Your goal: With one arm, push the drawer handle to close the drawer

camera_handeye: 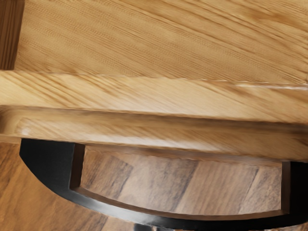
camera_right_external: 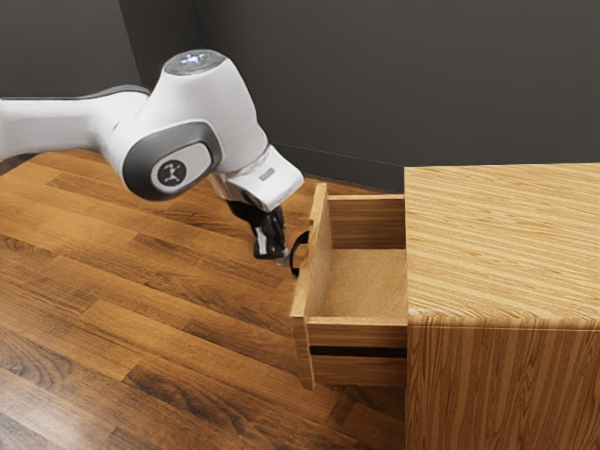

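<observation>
Drawer (camera_right_external: 322, 262) stood open, extending from the wooden cabinet (camera_right_external: 502, 244) toward the exterior view's left. The black, curved handle (camera_right_external: 294, 257) was mounted on the drawer's outer face; in the wrist view, wood flooring (camera_handeye: 159, 185) showed through its gap. Pincer (camera_right_external: 281, 258) pointed downward just beside the handle, on the side away from the cabinet. Contact with the handle: could not tell. Pincer state, apart or together: could not tell.

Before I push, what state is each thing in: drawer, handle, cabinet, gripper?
Drawer: open, pulled well out.
Handle: attached to the drawer's front.
Cabinet: upright.
Gripper: pointing down beside the handle, on its outer side; contact can't be told.
</observation>
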Motion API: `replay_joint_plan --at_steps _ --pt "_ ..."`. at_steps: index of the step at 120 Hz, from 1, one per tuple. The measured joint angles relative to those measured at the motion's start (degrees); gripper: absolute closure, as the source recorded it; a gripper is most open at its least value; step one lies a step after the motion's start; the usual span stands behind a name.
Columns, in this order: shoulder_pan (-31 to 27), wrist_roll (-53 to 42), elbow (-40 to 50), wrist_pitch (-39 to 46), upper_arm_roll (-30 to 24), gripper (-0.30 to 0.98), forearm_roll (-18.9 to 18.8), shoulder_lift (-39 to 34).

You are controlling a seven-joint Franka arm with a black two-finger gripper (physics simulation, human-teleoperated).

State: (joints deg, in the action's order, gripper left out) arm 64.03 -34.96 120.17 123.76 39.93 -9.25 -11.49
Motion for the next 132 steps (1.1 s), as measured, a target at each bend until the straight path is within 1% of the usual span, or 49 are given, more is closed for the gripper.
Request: replay_joint_plan --at_steps 32,51,98,132 --pt "0.6 0.0 -0.1 1.9 -1.1 0.79 -0.2 0.5" --pt "1.2 -0.1 -0.2 4.8 -1.1 0.79 -0.3 1.4" --pt "4.9 -0.2 0.0 13.1 -1.0 0.79 -0.4 3.4" --pt "5.1 -0.1 -0.1 18.4 -1.1 0.79 -0.2 6.3"
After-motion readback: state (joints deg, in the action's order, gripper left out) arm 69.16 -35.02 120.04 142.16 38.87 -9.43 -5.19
